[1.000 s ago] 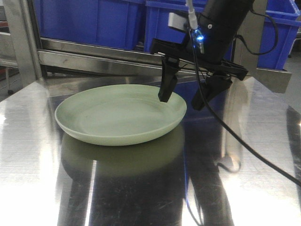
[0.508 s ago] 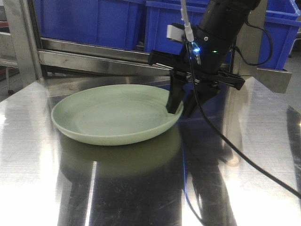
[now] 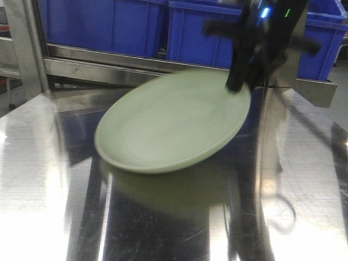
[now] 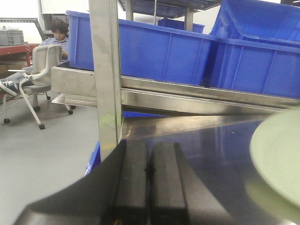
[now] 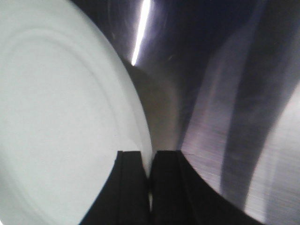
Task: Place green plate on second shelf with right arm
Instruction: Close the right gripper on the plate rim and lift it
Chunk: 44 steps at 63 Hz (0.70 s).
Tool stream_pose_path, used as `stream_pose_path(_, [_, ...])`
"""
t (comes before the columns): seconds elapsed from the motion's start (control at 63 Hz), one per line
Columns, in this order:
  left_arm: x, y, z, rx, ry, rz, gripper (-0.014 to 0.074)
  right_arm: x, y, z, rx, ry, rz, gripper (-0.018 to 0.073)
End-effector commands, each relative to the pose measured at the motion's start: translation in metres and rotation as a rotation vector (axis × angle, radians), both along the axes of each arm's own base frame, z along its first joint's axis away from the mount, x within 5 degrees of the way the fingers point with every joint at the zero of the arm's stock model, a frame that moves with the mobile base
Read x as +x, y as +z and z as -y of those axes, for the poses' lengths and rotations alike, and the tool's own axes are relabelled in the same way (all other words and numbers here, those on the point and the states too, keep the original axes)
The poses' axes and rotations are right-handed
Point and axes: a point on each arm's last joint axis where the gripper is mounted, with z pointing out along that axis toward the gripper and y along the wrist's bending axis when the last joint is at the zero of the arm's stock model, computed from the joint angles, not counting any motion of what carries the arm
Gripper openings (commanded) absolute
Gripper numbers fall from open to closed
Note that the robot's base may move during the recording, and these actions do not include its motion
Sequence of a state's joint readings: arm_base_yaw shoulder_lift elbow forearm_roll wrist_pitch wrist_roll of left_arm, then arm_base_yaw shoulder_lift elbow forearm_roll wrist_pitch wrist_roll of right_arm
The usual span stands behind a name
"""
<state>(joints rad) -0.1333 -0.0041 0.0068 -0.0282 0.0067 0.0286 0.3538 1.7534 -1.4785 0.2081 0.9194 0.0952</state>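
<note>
The green plate (image 3: 168,122) hangs tilted above the steel table, its far right rim raised and its near left edge low. My right gripper (image 3: 241,82) is shut on that raised rim; in the right wrist view the plate (image 5: 61,112) fills the left side with its rim pinched between the black fingers (image 5: 129,187). In the left wrist view my left gripper (image 4: 149,176) is shut with nothing in it, and the plate's edge (image 4: 276,159) shows at the right. The second shelf cannot be told apart in these views.
Blue plastic bins (image 3: 114,24) sit on a steel shelf rail (image 3: 109,65) behind the reflective table (image 3: 49,179). A steel upright post (image 4: 105,70) stands close to the left gripper. A seated person (image 4: 56,35) is far off to the left.
The right gripper closed on the plate's far right rim and rose up and to the right. The plate left the table and now hangs tilted, shifted to the right.
</note>
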Motion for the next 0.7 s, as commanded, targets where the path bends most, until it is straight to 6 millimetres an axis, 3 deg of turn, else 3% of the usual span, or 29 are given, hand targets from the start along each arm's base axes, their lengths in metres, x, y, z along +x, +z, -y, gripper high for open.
stream_pose_path(0.0, [0.0,-0.005,0.0,-0.016,-0.002,0.058,0.013,-0.028,0.077,0.015,0.058,-0.01,0.248,0.0023])
stream_pose_path(0.111, [0.0,-0.005,0.0,-0.016,-0.002,0.058,0.013,-0.065,0.123,0.031,0.094,-0.036,0.406,0.0023])
stream_pose_path(0.333, [0.0,-0.005,0.0,-0.016,-0.002,0.058,0.013,-0.142,0.177,0.066,0.15,-0.082,0.702,0.0025])
stream_pose_path(0.444, [0.0,-0.005,0.0,-0.016,-0.002,0.058,0.013,-0.187,0.187,0.085,0.15,-0.094,0.838,0.0025])
stream_pose_path(0.683, [0.0,-0.005,0.0,-0.016,-0.002,0.058,0.013,-0.283,0.172,0.131,0.087,-0.151,1.083,0.0025])
